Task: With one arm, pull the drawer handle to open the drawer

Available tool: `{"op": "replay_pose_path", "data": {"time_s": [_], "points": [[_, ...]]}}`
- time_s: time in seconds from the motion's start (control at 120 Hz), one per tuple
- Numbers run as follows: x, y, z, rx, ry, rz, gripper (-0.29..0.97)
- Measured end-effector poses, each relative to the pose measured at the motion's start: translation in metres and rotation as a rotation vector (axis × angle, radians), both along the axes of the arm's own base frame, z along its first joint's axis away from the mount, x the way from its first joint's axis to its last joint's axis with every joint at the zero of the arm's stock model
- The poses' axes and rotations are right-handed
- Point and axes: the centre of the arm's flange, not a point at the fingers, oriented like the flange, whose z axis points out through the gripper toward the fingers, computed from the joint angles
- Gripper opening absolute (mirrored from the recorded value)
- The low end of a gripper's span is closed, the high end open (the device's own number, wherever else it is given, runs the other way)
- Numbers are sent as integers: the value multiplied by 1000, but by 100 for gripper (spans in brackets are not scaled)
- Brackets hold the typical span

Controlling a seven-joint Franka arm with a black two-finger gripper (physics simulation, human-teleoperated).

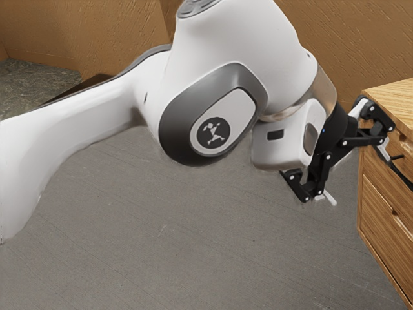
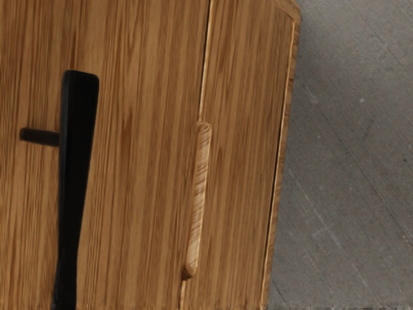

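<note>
Arm (image 1: 213, 123) up close, white with a grey joint cap. Gripper (image 1: 355, 173) fingers spread wide, pinching nothing. Black handle (image 1: 401, 169) sits just past the upper fingertip; contact, cannot tell. It's on the top drawer (image 1: 374, 170) of a wood-grain cabinet (image 1: 393, 97), straight ahead of the fingers. Wrist view: handle (image 2: 74, 187) is a bar on a short stub, wood ridge (image 2: 197, 200) beside it. Grey scuffed floor (image 1: 161, 245) below the fingers, brown walls (image 1: 97, 32) behind.

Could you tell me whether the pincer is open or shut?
Open: the pincer is spread wide near the drawer handle, clasping nothing.
</note>
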Motion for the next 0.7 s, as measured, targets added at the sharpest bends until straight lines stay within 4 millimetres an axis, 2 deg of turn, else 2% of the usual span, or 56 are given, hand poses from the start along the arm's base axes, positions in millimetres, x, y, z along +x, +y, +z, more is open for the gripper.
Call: {"op": "replay_pose_path", "data": {"time_s": [0.142, 0.7], "points": [[12, 4, -1, -4, -7, 11, 68], [26, -19, -24, 0, 12, -19, 68]]}}
